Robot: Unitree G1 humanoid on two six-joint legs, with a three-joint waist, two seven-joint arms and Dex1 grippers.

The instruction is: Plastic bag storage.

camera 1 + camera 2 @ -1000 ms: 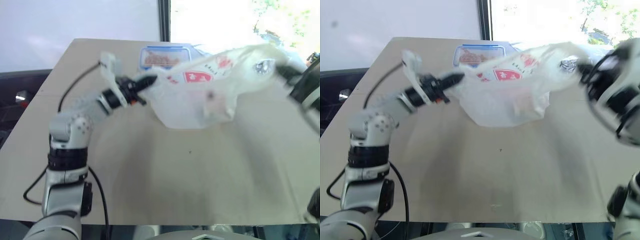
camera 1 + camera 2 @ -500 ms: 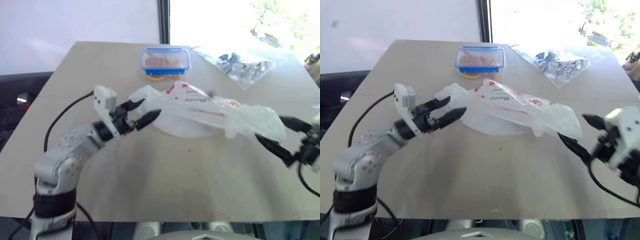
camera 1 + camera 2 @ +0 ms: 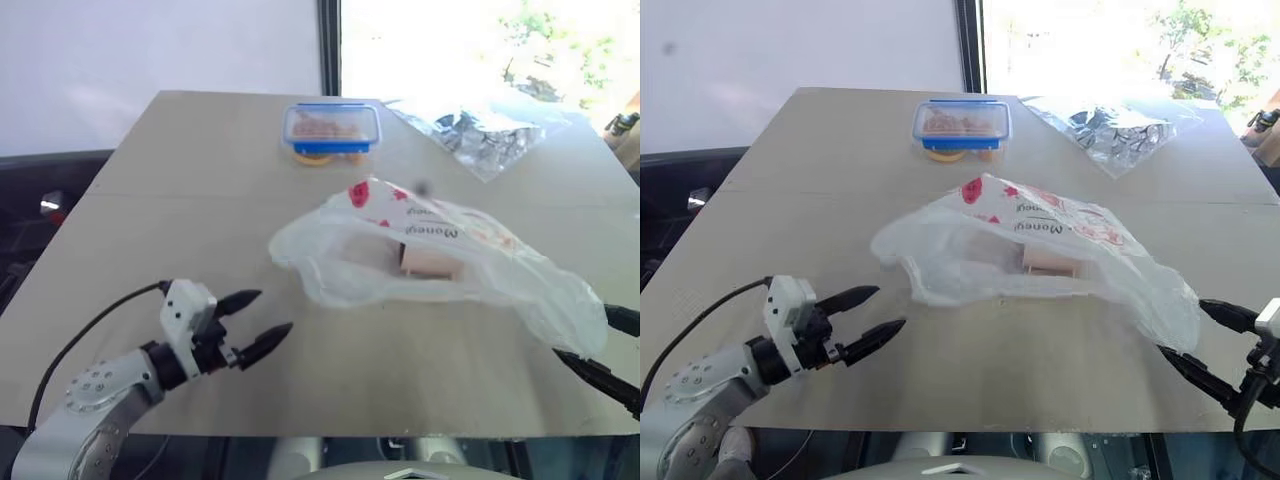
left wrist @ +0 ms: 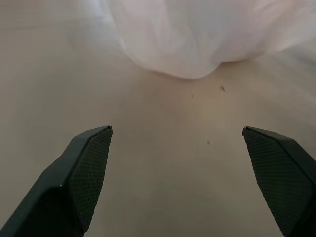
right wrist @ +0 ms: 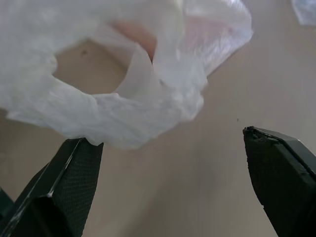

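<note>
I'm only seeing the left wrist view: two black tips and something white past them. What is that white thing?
Observer: A plastic bag with red print, lying crumpled on the table.
Operator: Is anything holding it?
Observer: No. The left gripper is open and clear of it; the right gripper is open beside its other end.
Operator: Is the bag empty?
Observer: A beige block-like object shows through it.
Operator: Anything else on the table?
Observer: A blue-lidded food box and a crinkled foil wrapper at the far edge.
</note>
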